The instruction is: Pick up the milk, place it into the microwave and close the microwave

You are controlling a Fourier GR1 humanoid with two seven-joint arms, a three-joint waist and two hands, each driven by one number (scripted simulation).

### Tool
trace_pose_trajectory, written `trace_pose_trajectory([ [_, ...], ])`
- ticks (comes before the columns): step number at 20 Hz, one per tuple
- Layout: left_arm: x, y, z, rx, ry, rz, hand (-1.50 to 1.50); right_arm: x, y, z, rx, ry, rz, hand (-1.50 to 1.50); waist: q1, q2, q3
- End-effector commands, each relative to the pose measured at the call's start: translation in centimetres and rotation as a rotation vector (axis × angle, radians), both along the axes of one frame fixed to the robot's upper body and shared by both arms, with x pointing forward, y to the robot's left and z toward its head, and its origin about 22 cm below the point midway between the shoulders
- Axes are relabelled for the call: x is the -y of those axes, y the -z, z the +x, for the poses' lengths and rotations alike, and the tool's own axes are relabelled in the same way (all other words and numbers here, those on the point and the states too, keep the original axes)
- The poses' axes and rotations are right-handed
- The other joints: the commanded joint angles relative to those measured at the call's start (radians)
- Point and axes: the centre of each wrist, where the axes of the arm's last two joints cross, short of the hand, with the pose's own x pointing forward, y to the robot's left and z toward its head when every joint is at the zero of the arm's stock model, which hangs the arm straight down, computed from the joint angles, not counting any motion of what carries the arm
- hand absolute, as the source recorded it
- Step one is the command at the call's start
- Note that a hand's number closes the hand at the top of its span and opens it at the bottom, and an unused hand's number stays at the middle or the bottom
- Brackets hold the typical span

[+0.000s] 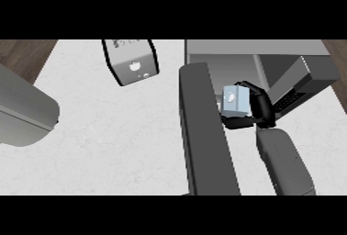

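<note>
The milk [234, 100] is a small light-blue carton held at the mouth of the open microwave [271, 69]. My right hand [260, 110] is shut on it, black fingers curling round its right side and thumb under its near end. The carton sits just right of the microwave's open door [207, 133], a long dark slab that swings out toward me. The grey right forearm [283, 160] comes up from the lower edge. My left hand does not show.
A grey slab with a white logo [132, 62] lies tilted at the back centre of the white counter [115, 137]. A large grey rounded object [24, 110] fills the left edge. Brown wood floor [24, 53] shows at the top left.
</note>
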Motion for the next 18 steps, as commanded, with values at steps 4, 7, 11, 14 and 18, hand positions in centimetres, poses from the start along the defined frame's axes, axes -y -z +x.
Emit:
trace_pose_trajectory([
  [4,-0.1,-0.6,-0.1,0.018,0.005,-0.01,-1.5,-2.6,-3.9,4.6,0.014,0.072,-0.184,1.5,0.017,0.006,0.001],
  [7,-0.5,0.6,0.9,0.015,0.012,0.005,-1.5,-5.2,-3.8,5.4,-0.003,0.095,-0.248,1.5,0.026,0.011,0.001],
  [11,-0.4,-0.7,0.0,0.007,0.038,0.002,-1.5,-3.2,-4.4,6.8,-0.008,0.166,-0.292,1.5,0.044,0.016,0.002],
  [14,0.1,0.3,0.6,0.009,0.049,0.002,-1.5,-3.0,-4.5,7.1,-0.01,0.223,-0.314,1.5,0.053,0.022,0.002],
  [18,-0.2,0.6,0.9,0.014,0.066,-0.016,-1.5,-2.5,-5.8,8.0,-0.008,0.264,-0.33,1.5,0.069,0.028,0.002],
])
